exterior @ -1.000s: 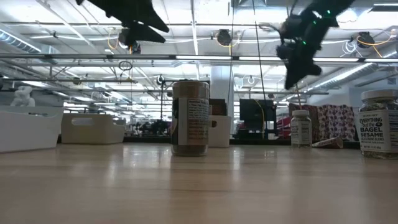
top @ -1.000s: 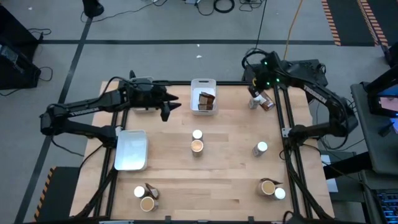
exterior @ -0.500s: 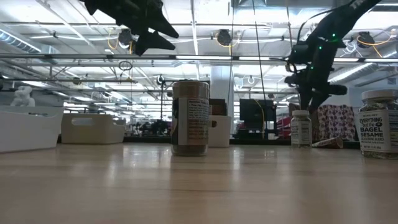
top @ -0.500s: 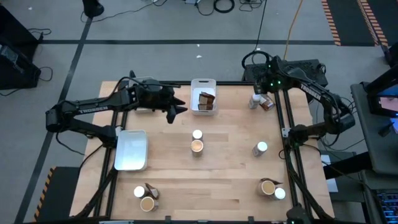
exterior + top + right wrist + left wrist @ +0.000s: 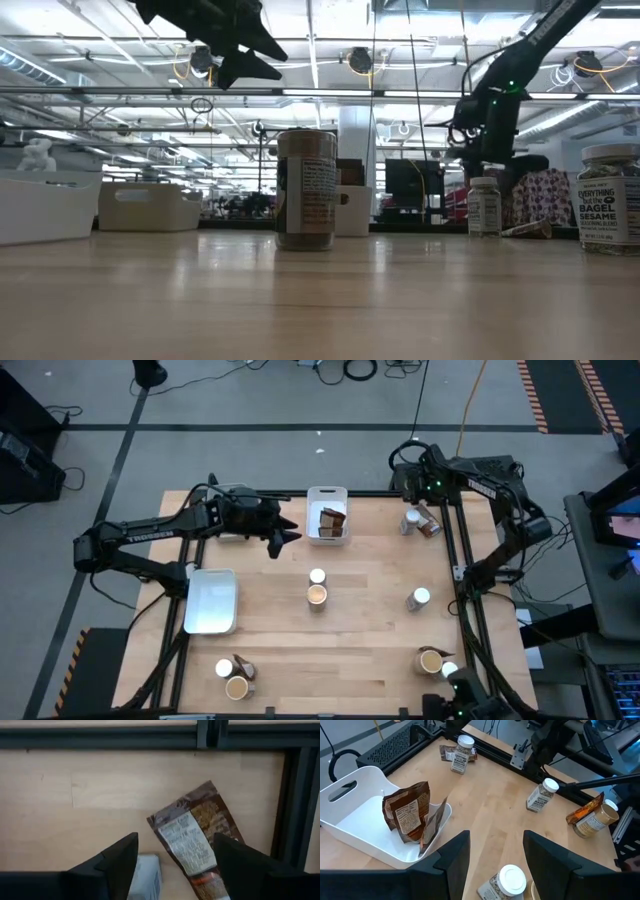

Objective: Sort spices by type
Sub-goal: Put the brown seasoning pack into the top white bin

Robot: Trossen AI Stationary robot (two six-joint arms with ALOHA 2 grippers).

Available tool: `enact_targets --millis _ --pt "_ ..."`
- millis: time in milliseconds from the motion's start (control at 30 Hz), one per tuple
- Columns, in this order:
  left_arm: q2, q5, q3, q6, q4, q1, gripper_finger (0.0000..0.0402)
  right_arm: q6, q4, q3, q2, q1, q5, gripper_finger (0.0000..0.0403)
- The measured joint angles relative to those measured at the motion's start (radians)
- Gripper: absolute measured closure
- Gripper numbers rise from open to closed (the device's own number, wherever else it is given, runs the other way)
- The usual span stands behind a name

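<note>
My right gripper (image 5: pixel 175 865) is open and points down at the table's far right corner. It hangs just above a dark brown packet (image 5: pixel 196 839) lying flat and a white-topped jar (image 5: pixel 409 520) standing beside it; the packet shows between the fingers, untouched. My left gripper (image 5: pixel 492 857) hangs open in the air left of the white bin (image 5: pixel 328 495), which holds brown packets (image 5: pixel 411 816). Other spices stand apart on the table: a white-topped and a tan-topped jar at the centre (image 5: pixel 317 586), and one white-topped jar (image 5: pixel 420 598) at the right.
A white tray (image 5: pixel 212 600) lies at the left. Jars and a packet stand in a group near the front left (image 5: pixel 234 675), and two jars at the front right (image 5: pixel 438 663). The dark frame rails (image 5: pixel 150 735) run close behind the packet. Bare wood lies between the groups.
My right gripper has come down and toward the far right corner, over the jar and packet there. It has rolled about its own line, and its fingers have opened. My left gripper has shifted a little toward the bin and has stayed open.
</note>
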Motion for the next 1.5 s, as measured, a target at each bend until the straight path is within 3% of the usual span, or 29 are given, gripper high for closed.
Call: enact_targets --millis 333,700,1000,1500 --pt "0.000 0.002 0.000 0.002 -0.009 0.000 0.0212 0.058 -0.043 0.010 0.096 -0.003 0.007 0.0154" --pt "0.000 0.017 0.000 0.018 -0.027 0.000 0.0212 0.043 -0.069 0.010 0.100 0.005 0.002 0.0155" --pt "0.000 0.017 0.000 0.029 -0.026 0.000 0.0212 0.076 -0.074 0.010 0.100 0.005 -0.206 0.0156" --pt "0.000 0.017 0.000 0.053 -0.029 0.000 0.0212 0.054 -0.193 0.010 0.074 0.080 -0.172 0.0156"
